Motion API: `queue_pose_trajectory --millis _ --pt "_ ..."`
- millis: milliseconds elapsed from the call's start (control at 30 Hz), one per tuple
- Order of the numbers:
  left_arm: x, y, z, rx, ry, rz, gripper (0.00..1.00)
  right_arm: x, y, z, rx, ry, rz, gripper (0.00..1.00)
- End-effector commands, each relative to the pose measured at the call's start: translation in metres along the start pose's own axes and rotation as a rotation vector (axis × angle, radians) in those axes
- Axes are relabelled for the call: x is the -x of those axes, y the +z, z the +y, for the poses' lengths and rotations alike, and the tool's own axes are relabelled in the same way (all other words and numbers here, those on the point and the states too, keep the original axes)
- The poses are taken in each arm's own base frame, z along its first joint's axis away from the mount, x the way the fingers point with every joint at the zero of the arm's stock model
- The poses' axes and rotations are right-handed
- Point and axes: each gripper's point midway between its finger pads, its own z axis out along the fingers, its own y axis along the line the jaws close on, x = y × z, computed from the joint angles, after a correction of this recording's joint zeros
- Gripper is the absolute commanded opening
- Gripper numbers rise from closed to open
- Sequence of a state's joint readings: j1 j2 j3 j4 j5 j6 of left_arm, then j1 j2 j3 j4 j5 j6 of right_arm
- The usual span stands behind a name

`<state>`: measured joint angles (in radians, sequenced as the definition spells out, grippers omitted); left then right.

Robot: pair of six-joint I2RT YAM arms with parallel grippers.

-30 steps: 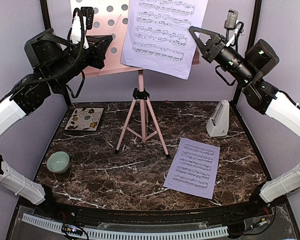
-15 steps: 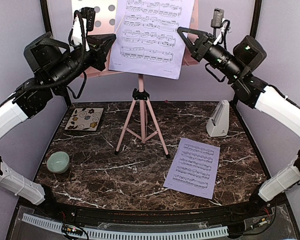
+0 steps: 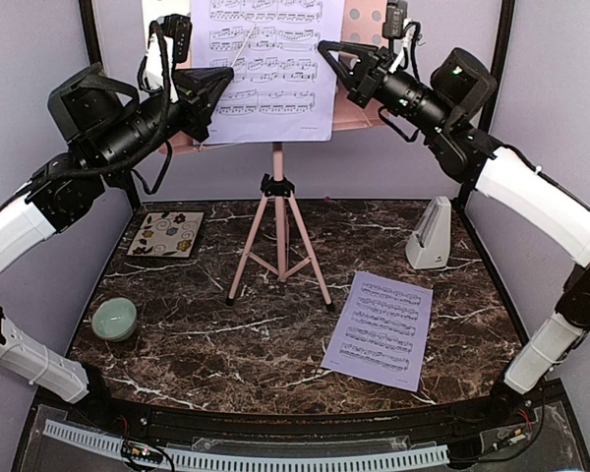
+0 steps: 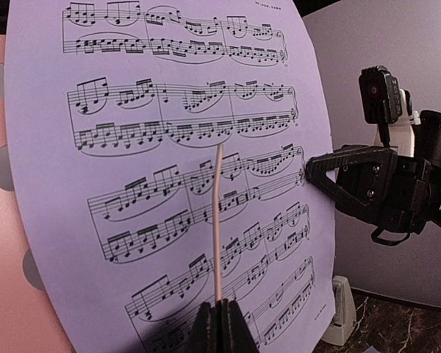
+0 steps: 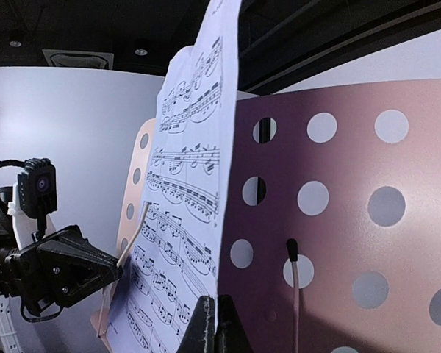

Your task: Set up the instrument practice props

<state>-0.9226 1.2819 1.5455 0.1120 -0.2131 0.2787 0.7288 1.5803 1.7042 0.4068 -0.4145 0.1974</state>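
Observation:
The pink music stand [image 3: 278, 211] stands on its tripod at the back middle, its perforated desk [image 3: 366, 20] at the top. One sheet-music page [image 3: 265, 69] hangs in front of the desk. My right gripper [image 3: 326, 49] is shut on that page's right edge, also seen in the right wrist view [image 5: 214, 327]. My left gripper [image 3: 223, 85] is shut on the stand's thin pink page-holder wire [image 4: 218, 220], which lies across the page [image 4: 162, 147]. The second page [image 3: 379, 317] lies flat on the table at the front right. The white-grey metronome [image 3: 431, 234] stands at the right.
A pale green bowl [image 3: 114, 318] sits at the left front and a floral coaster [image 3: 166, 234] at the left back. Purple walls and black posts close in the sides. A second black-tipped holder wire [image 5: 294, 287] stands against the desk's right half.
My right gripper has carried the page left and up across the stand's desk. My left gripper has shifted slightly toward the page, still on the wire.

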Motion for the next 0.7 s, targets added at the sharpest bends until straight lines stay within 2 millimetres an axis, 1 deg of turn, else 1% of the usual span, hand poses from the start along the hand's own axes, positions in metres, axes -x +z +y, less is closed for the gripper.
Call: queue_pose_trajectory --millis 0,67,167,333,533,667 --pt "0.029 -0.005 -0.003 -0.038 -0.001 -0.096 0.00 0.009 0.014 0.009 0.061 -0.062 -0.025 0.00" --pt "0.030 -0.005 -0.002 -0.035 -0.004 -0.097 0.00 0.009 0.020 0.011 0.083 -0.060 -0.025 0.00" --pt "0.031 -0.005 -0.002 -0.036 -0.004 -0.100 0.00 0.001 0.026 0.012 0.101 -0.054 -0.016 0.00" --pt "0.030 -0.003 -0.003 -0.042 -0.004 -0.098 0.00 -0.004 0.031 0.012 0.097 -0.033 -0.027 0.00" --pt "0.030 -0.001 -0.005 -0.047 -0.003 -0.100 0.00 -0.004 0.036 0.015 0.094 -0.024 -0.051 0.00" --pt "0.031 -0.002 -0.005 -0.050 -0.003 -0.103 0.00 0.003 0.034 0.013 0.076 -0.033 -0.084 0.00"
